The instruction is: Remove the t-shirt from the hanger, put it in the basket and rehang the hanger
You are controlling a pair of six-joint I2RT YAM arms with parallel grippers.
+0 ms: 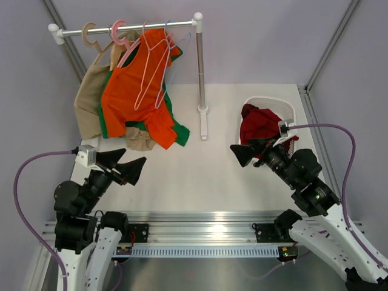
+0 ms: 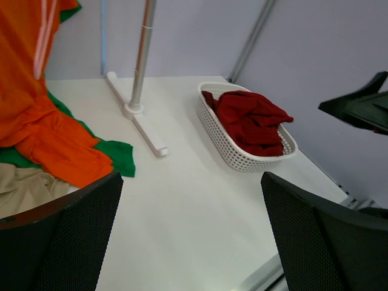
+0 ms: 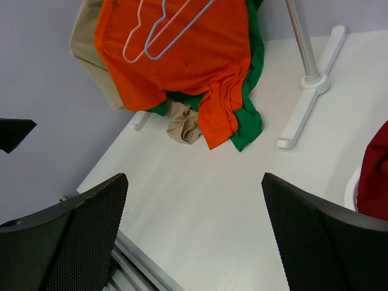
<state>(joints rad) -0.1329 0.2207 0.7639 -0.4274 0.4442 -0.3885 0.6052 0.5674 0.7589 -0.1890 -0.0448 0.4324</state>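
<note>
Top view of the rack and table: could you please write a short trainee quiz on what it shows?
1. True or false: the t-shirt hangs on the rack.
2. What lies in the basket? A. a red garment B. a green shirt C. a wooden hanger
3. Is the left pincer open or shut, and the right pincer?

Key: 1 true. 2 A. 3 both open, holding nothing.
</note>
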